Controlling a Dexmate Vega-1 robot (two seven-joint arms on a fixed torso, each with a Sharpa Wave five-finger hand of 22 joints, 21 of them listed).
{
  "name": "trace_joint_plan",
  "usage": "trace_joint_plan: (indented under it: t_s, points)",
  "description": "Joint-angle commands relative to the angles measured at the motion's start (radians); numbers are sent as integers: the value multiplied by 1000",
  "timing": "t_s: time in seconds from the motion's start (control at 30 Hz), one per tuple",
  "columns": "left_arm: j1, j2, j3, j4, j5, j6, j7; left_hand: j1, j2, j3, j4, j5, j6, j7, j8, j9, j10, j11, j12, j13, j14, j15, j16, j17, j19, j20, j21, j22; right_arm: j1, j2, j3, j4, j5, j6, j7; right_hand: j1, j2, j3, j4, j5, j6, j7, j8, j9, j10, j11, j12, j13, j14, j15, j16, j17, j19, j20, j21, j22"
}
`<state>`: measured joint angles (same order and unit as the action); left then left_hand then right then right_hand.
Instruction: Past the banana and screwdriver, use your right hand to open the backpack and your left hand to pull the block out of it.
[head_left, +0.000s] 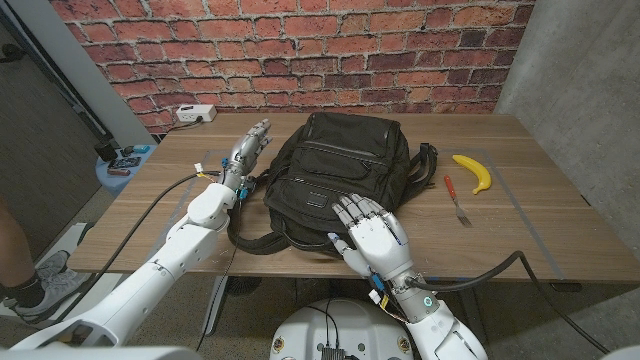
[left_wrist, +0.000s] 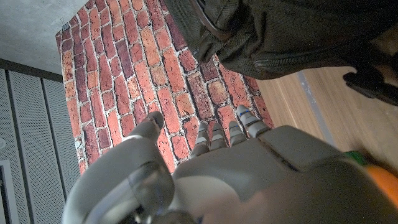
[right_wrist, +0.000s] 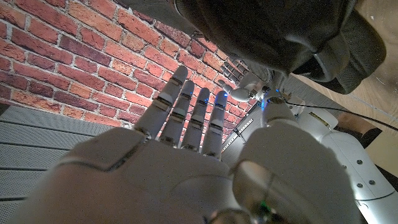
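Black backpack sits mid-table, still closed as far as I can see. My right hand hovers over its near edge, fingers spread, holding nothing. My left hand is just beside the bag's left side, fingers out straight, also empty. Banana and screwdriver lie off to the right, near each other.
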<state>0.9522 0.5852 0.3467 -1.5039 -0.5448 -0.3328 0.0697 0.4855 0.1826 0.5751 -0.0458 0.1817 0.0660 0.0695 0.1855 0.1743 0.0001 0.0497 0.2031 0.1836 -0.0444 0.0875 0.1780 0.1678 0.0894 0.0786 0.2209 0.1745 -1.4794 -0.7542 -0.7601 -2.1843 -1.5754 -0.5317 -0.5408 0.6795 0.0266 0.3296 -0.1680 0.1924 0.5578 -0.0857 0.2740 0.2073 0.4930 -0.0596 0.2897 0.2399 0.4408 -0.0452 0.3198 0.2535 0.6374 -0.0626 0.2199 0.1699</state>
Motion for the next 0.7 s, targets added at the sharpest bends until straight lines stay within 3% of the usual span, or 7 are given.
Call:
trace_joint_plan:
  t_s: [0.03,0.37,0.7]
  points:
    - [28,9,-2,-43,17,0,24,10,-1,4,-6,9,2,-4,0,5,0,1,0,3,5,1,3,2,12,-2,0,4,-1,-10,-3,39,3,-6,-62,17,3,1,2,7,14,0,7,2,14,-4,8,5,11,-128,7,5,12,-33,-3,3]
    - [51,21,-12,-65,23,1,37,10,-1,3,-8,9,3,-3,0,5,0,1,0,3,6,1,3,3,14,-4,-2,4,15,-26,-2,67,28,-4,-70,48,-2,4,-8,9,25,-7,10,3,33,-15,18,10,19,-137,11,10,20,-41,-4,3]
    - [58,22,-16,-74,24,2,41,10,0,2,-10,9,5,-6,0,5,3,-2,1,3,7,2,3,3,15,-4,-3,4,25,-49,3,77,46,-4,-67,120,-4,16,-17,13,71,-15,25,4,73,-18,38,17,43,-155,20,19,37,-55,-4,3]
